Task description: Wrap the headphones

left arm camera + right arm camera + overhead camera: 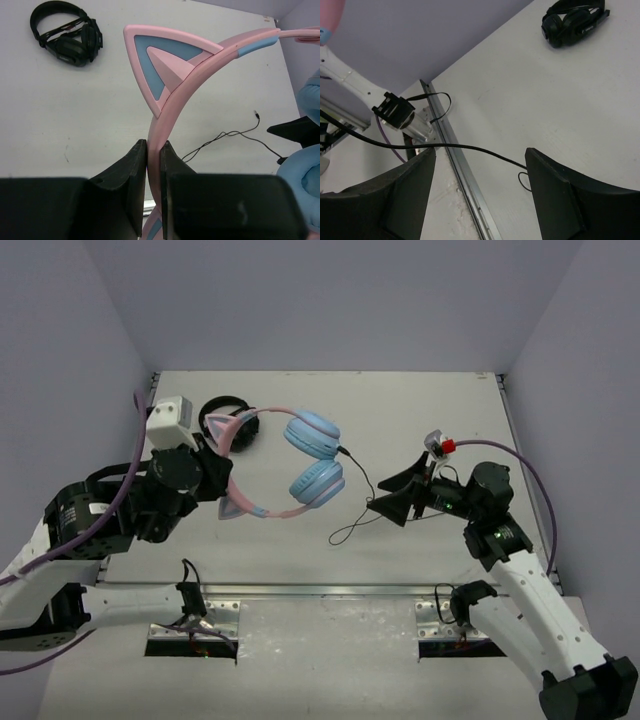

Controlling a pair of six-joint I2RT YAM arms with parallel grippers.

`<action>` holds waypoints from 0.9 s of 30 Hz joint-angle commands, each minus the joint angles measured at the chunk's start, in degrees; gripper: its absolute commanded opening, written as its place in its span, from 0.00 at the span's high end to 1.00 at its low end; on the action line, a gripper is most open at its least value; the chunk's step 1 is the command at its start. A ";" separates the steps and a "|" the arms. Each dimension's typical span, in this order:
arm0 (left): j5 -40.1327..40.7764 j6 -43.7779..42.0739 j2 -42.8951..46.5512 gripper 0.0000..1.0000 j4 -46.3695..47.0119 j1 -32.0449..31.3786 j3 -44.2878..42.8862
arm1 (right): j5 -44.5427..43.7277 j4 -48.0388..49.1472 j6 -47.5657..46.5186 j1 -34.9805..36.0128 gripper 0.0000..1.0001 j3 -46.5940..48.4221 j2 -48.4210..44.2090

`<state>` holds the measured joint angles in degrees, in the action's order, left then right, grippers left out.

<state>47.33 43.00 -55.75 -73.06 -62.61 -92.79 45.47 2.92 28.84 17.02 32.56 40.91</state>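
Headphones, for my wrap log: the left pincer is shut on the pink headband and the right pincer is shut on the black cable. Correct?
No. The left pincer is shut on the pink headband, but the right pincer is open: the right wrist view shows its fingers wide apart, the black cable running loose between them.

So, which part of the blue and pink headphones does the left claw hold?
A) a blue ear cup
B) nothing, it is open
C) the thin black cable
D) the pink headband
D: in the left wrist view, the left claw is closed on the pink headband, just below the cat ear.
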 commanded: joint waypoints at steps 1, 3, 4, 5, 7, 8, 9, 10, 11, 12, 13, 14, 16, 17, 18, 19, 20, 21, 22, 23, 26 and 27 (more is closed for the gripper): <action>0.57 -1.52 -1.12 1.00 7.31 -0.41 -3.79 | 4.17 15.94 5.34 0.21 0.27 -1.17 0.92; -0.13 -1.17 -1.91 1.00 7.93 -0.32 -5.90 | 3.75 17.90 5.88 0.30 0.26 -0.92 2.42; -0.48 -1.08 -2.17 1.00 8.63 -0.32 -6.60 | 2.09 18.09 5.44 0.39 0.24 -0.22 3.82; -1.01 -0.99 -2.43 1.00 8.89 -0.32 -8.18 | 0.77 17.83 3.96 0.47 0.24 0.22 4.53; -1.28 -0.56 -3.49 1.00 9.07 -0.32 -10.03 | 0.40 18.78 3.24 0.47 0.28 1.01 6.20; -1.19 -0.29 -3.84 1.00 8.99 -0.32 -11.69 | 1.62 19.31 3.67 0.47 0.32 1.28 8.47; -0.84 -0.03 -4.54 0.99 8.90 -0.41 -12.49 | 3.20 20.10 4.46 0.91 0.37 1.54 9.62; 0.03 0.24 -4.89 1.00 8.81 -0.41 -13.89 | 6.09 22.37 6.04 1.35 0.38 1.28 10.76; 0.56 0.33 -5.77 1.00 8.63 -0.32 -14.69 | 6.38 23.35 6.31 1.88 0.38 0.76 11.64; 0.92 0.50 -6.21 1.00 7.76 -0.32 -15.57 | 5.69 23.62 6.05 3.01 0.36 -0.90 11.39; 1.70 0.76 -6.74 1.00 7.32 -0.32 -17.23 | 4.29 23.19 4.83 3.11 0.32 -1.79 10.61; 2.23 1.11 -7.70 1.00 6.71 -0.32 -17.85 | -1.90 21.71 4.04 3.11 0.28 -2.58 8.25; 4.07 1.99 -8.41 1.00 5.03 -0.32 -18.82 | -11.85 12.24 2.02 3.11 0.22 -2.50 5.60; 4.61 2.17 -8.68 1.00 4.59 -0.32 -18.83 | -17.64 8.02 1.84 3.11 0.20 -1.80 4.46; 5.05 2.35 -8.68 1.00 4.16 -0.32 -18.74 | -29.10 4.33 2.01 3.11 0.17 -0.40 2.36; 6.01 2.70 -8.76 1.00 3.89 -0.41 -18.39 | -33.91 -2.24 1.05 3.11 0.12 0.40 1.38; 6.63 2.96 -8.59 1.00 3.63 -0.41 -18.30 | -38.92 -5.35 0.00 3.02 0.10 1.27 0.59; 7.07 3.14 -8.68 1.00 3.10 -0.32 -18.04 | -40.71 -9.73 -0.80 3.02 0.03 2.59 -1.07; 8.12 3.31 -8.68 1.00 2.83 -0.41 -17.78 | -42.38 -11.86 -1.59 3.02 0.01 3.21 -1.79; 8.48 3.40 -8.76 1.00 2.40 -0.32 -17.60 | -44.22 -14.06 -1.94 3.11 0.01 4.35 -2.40; 8.74 3.32 -9.03 1.00 2.22 -0.32 -17.42 | -42.94 -19.34 -4.40 3.02 0.01 4.45 -5.04; 8.31 2.62 -9.12 1.00 2.39 -0.32 -17.16 | -42.14 -19.44 -5.45 3.02 0.01 3.92 -6.79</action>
<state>53.41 43.94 -65.32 -74.91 -62.61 -109.25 8.14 -9.74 27.49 20.01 34.87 36.80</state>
